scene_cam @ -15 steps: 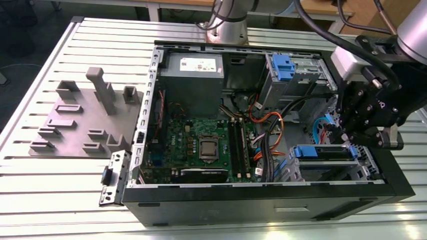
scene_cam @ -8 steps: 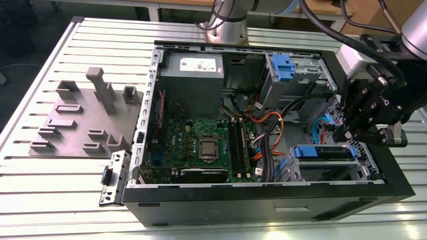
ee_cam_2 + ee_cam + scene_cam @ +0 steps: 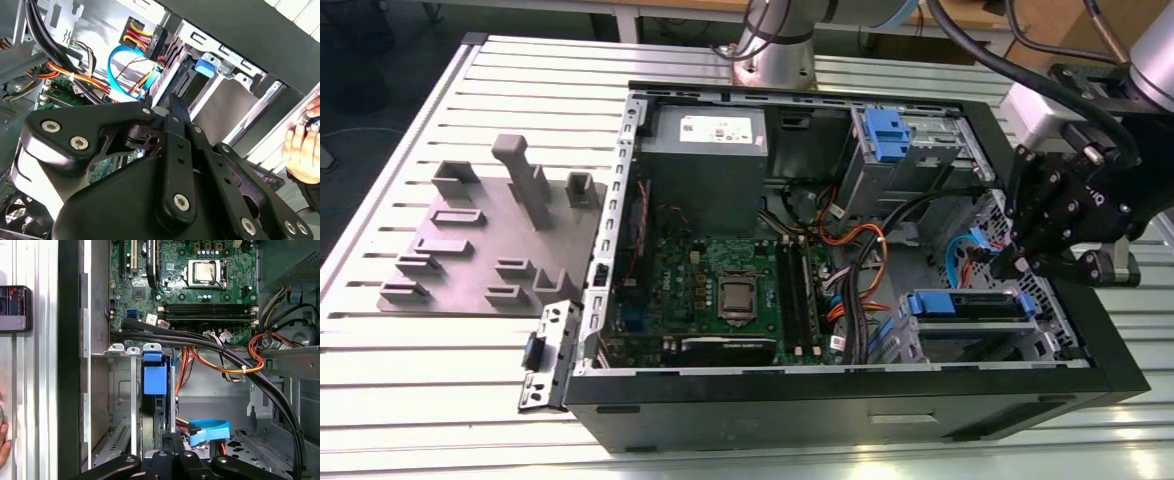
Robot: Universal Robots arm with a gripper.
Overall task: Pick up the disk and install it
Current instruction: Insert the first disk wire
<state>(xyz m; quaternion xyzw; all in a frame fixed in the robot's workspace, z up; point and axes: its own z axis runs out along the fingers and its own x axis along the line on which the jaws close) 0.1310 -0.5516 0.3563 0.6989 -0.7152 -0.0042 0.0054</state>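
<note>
Gripper (image 3: 1014, 265) hangs over the drive cage (image 3: 1047, 300) at the corner of the open case (image 3: 854, 405), on the exterior view's right; it is closed; whether its tip touches the disk can't be told; disk (image 3: 970, 305) sits in that cage, standing on edge, thin side up; long axis runs along the exterior view's left-right, parallel to the case's near wall; blue frame end points toward the motherboard (image 3: 720, 290); in the first wrist view the disk (image 3: 152, 375) shows its blue tab between the cage rails, dark body running back toward the gripper (image 3: 172, 440); in the second wrist view the gripper (image 3: 176, 107) points at the disk (image 3: 175, 65), close to it; light blue cable (image 3: 210, 430) loops just beside the cage; orange, red and black wires (image 3: 225, 365) cross between cage and motherboard; case lies on its side on a slotted table (image 3: 400, 350); a hand (image 3: 300, 150) is outside the case wall, apart from the disk.
</note>
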